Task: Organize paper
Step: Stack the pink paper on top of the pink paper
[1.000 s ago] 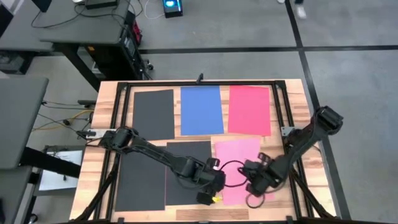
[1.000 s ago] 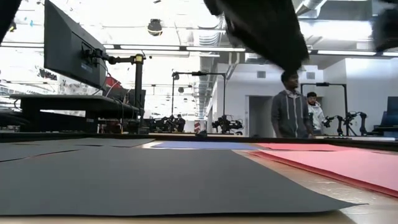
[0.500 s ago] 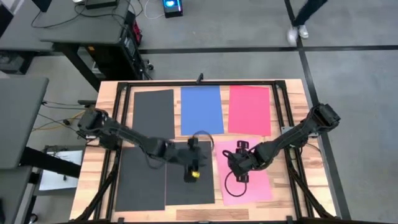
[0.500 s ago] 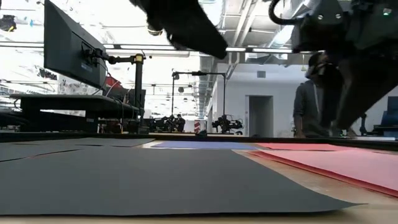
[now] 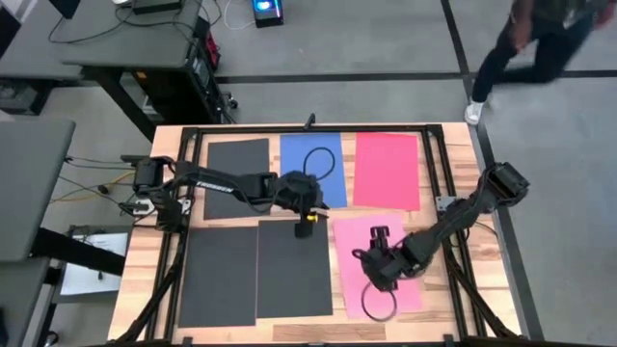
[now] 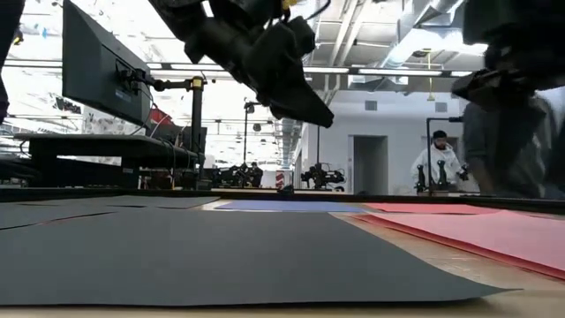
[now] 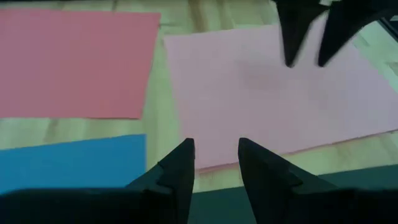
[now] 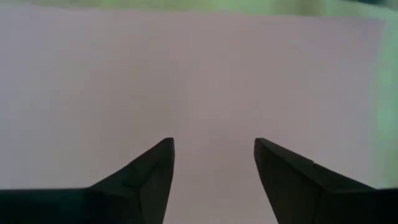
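Pink sheet [image 5: 381, 262] placement is the step in hand: right gripper [image 8: 213, 163], fingers spread and empty, hovers above it; left gripper [image 7: 216, 163], slightly parted, holds nothing; next, probably square the sheet under the red sheet [image 5: 387, 170].

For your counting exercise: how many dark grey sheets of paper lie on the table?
3: one dark grey sheet in the far row beside the blue sheet, two side by side in the near row. None seems hidden.
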Robot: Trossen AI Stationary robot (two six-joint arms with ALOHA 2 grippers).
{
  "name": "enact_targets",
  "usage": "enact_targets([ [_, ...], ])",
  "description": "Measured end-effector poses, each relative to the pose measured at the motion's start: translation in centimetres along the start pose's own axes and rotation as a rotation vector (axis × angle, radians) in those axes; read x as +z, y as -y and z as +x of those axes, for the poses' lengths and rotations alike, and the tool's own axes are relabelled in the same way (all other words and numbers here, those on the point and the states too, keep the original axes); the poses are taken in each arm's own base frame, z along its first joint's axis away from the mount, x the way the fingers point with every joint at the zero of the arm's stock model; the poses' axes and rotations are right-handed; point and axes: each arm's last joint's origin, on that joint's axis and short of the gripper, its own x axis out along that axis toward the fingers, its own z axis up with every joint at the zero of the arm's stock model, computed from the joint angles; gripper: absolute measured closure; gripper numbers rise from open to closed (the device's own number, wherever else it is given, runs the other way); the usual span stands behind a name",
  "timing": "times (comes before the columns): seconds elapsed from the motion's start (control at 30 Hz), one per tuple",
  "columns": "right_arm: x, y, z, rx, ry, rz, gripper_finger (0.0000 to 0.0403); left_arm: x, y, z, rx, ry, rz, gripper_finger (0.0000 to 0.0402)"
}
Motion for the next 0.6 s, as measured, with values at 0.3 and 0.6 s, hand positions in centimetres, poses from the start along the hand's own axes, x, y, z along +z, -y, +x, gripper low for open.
enact_targets([
  [0.3, 1.0, 5.7, 2.7, 0.108, -0.073, 0.047, 0.0192, -0.3, -0.1, -0.1, -0.007, -0.038, 0.013, 0.0292],
  [0.6, 1.2, 5.8, 3.1, 0.169, -0.076, -0.032, 0.0192, -0.8, 0.0, -0.2, -0.012, -0.091, 0.008, 0.0293],
])
